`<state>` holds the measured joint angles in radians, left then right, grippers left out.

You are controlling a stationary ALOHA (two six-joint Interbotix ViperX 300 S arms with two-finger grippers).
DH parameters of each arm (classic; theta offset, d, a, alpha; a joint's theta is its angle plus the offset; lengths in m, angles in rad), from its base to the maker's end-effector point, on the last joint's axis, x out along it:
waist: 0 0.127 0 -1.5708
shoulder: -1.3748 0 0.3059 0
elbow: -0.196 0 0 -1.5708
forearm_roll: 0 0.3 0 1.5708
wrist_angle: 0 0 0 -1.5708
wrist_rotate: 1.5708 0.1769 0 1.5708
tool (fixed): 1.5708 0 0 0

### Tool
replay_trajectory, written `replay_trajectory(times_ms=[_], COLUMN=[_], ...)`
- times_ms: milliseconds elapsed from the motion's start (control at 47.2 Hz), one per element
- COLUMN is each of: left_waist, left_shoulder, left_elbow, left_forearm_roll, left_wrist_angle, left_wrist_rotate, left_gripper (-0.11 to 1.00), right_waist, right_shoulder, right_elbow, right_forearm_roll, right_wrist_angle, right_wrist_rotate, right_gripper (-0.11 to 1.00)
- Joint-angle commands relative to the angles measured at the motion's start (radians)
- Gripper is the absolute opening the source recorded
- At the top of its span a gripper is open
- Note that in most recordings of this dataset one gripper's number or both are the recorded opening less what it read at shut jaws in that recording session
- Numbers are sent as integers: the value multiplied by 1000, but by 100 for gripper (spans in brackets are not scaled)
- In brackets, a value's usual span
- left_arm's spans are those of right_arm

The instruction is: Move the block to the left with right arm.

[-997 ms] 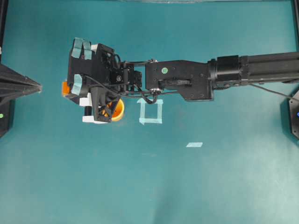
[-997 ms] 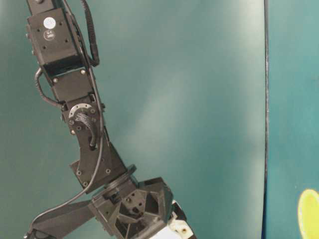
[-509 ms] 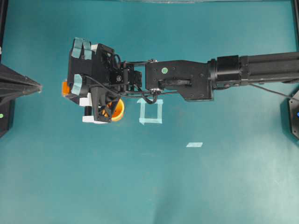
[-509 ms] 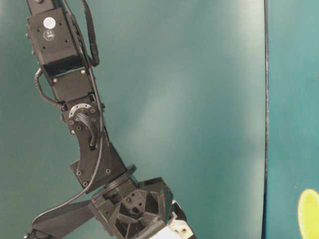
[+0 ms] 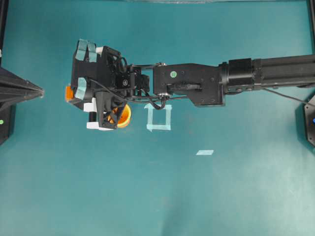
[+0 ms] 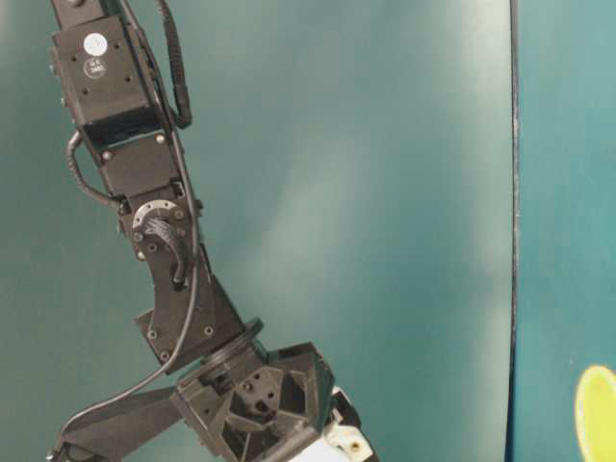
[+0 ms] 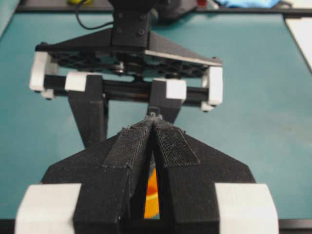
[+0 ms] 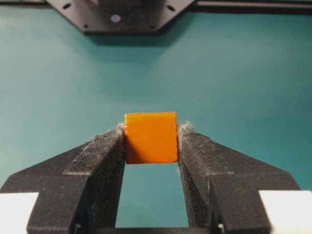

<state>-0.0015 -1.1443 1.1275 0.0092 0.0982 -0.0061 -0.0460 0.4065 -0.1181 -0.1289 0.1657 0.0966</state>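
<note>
A: What's the biggest thing we have here?

B: The table (image 5: 231, 196), a plain teal top. Over it we see the right arm (image 5: 211, 83), stretched in from the right edge of the overhead view and reaching across the middle, well past the tape square (image 5: 159, 118). We also catch that arm at table level (image 6: 154, 221), hanging down above the table's surface.

A: And its far end?

B: The right gripper (image 8: 151, 139) is clamped on the block (image 8: 151, 137). From the wrist view we see both foam pads (image 8: 105, 146) pressed against the block's two side faces, with the block at their very tips. Whether it sits on the table or just above it, we cannot tell.

A: Where is the block, then, measured from the tape square?

B: Well to its left in the overhead view, peeking out at the left edge of the gripper head as a small orange corner (image 5: 69, 92). The cup (image 5: 123, 115) lies between the block and the square, just left of the square and half hidden under the gripper.

A: The other side?

B: The left gripper (image 7: 155, 127) has its fingertips drawn together, touching, with nothing between them. It shows as a black wedge (image 5: 19, 91) near the far left edge, pointing toward the block and apart from it.

A: Anything smaller?

B: A loose tape strip (image 5: 204, 152), below and right of the square.
</note>
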Motion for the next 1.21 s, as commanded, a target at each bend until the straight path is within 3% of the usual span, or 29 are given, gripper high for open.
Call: replay_trajectory(times_ms=[0,1187], left_waist=[0,0], left_shoulder=[5,5], left_elbow=[-37,-37], left_forearm_roll=[2,2], left_wrist_angle=[-6,-5], left_wrist_rotate=[-2,-2], left_gripper=[0,0], right_waist=[3,3], right_shoulder=[-25,-25], right_elbow=[-28,-25], right_forearm_roll=[5,21], right_wrist_angle=[-12,-12], right_wrist_rotate=[3,3], right_gripper=[40,40])
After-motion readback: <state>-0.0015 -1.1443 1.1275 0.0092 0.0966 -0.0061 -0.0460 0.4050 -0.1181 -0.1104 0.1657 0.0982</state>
